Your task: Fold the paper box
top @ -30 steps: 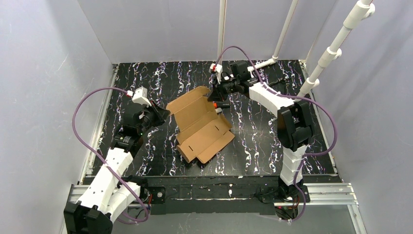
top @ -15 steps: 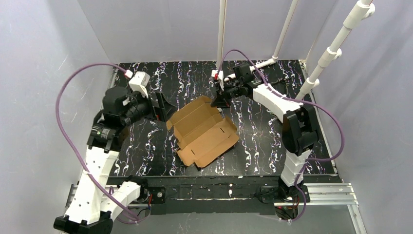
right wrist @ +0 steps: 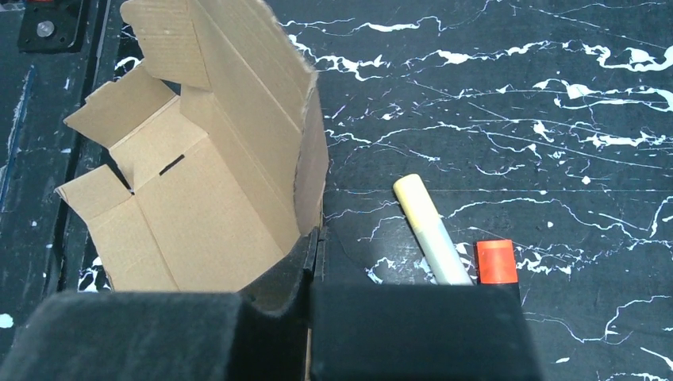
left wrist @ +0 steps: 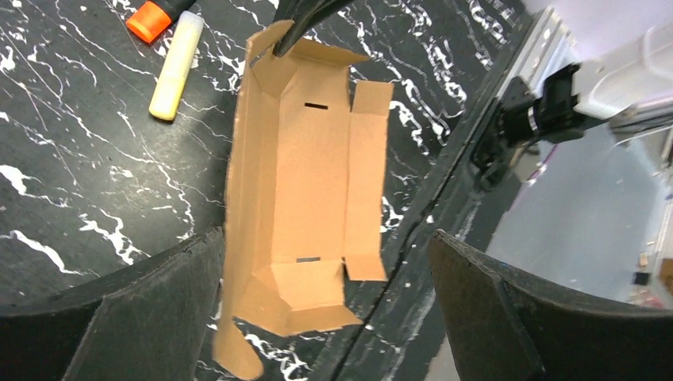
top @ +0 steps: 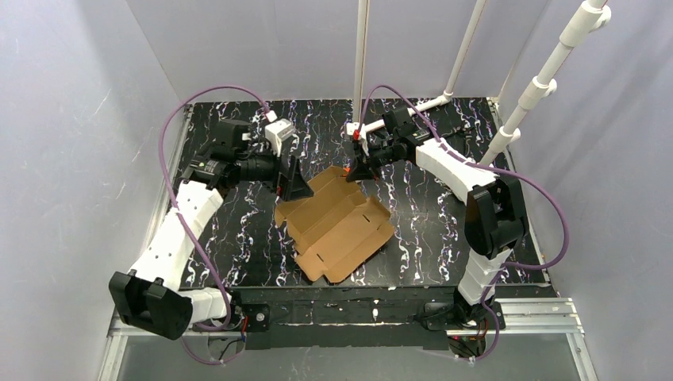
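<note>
1. Two arms meet over the paper box (top: 337,226), which lies open mid-worktop (top: 428,230). The left fingers (top: 295,181) and right fingers (top: 357,169) are both at its far end.
2. Left wrist: left fingers (left wrist: 151,317) are spread wide, holding nothing, with the box (left wrist: 309,198) below.
3. Right wrist: right fingers (right wrist: 278,294) are pinched shut on the raised wall edge. Risk: a pull may tear it, or drag the unbraced box (right wrist: 198,182) against the marker (right wrist: 432,230).

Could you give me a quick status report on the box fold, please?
Left gripper open, hovering over the paper box. Right gripper pinching its raised wall. Yellow marker, orange marker lie beside that wall.
</note>
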{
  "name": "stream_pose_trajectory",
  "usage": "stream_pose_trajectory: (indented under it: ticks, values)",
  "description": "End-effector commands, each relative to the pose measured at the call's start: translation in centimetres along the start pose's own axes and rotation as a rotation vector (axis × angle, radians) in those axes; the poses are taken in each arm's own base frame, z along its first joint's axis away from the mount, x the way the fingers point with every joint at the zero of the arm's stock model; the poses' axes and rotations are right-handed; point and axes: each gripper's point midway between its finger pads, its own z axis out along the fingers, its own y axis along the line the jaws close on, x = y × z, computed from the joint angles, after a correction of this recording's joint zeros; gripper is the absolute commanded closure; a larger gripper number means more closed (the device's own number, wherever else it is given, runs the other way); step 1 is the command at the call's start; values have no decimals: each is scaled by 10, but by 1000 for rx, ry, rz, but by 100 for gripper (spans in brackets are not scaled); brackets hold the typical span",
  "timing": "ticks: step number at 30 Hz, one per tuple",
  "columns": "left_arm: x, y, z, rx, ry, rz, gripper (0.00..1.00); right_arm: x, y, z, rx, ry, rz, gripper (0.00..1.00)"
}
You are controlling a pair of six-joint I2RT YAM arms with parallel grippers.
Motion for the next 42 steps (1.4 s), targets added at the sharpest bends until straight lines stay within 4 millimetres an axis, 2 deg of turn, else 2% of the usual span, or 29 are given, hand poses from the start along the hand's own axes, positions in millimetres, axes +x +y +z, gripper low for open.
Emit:
stream_pose_trajectory:
  ticks: [1, 5, 9, 11, 15, 18, 21, 24, 26, 27, 28, 32, 34, 35, 38, 42]
  values:
    - [3, 13, 12, -24, -5, 179, 2, -17, 10, -4, -37, -40, -50, 99]
    - [9, 19, 28, 20, -28, 161, 4, -15, 11, -2, -47, -43, -40, 99]
    - [22, 37, 42, -14, -7, 141, 7, -12, 12, 0, -54, -41, -28, 99]
    - [25, 40, 48, -5, -6, 128, 13, -11, 11, 0, -55, -41, -24, 99]
    - [33, 39, 59, 43, 18, 69, 35, -10, 9, 2, -52, -38, -15, 99]
    - [46, 41, 66, 43, 49, 49, 48, -8, 7, 3, -50, -33, -10, 99]
    - [54, 42, 70, 23, 67, 51, 69, -6, 6, 4, -50, -29, -4, 99]
    - [59, 44, 72, -3, 82, 60, 83, -4, 7, 5, -55, -27, 5, 99]
    - [62, 46, 70, -30, 88, 62, 97, -6, 7, 5, -52, -28, 14, 99]
    - [61, 48, 68, -50, 84, 60, 100, -6, 7, 5, -46, -23, 22, 96]
    - [60, 49, 66, -73, 76, 58, 100, -8, 7, 3, -35, -18, 28, 86]
    - [54, 42, 49, -124, 22, 62, 100, -19, 13, -18, 48, 26, 1, 25]
    - [52, 36, 42, -131, -1, 60, 100, -21, 21, -30, 90, 45, -23, 6]
    - [52, 33, 39, -134, -11, 36, 100, -20, 26, -35, 104, 52, -30, 2]
    - [56, 27, 33, -140, -22, 7, 100, -5, 31, -41, 167, 67, 1, 2]
    - [62, 22, 28, -138, -22, -18, 100, 27, 15, -50, 317, 83, 94, 2]
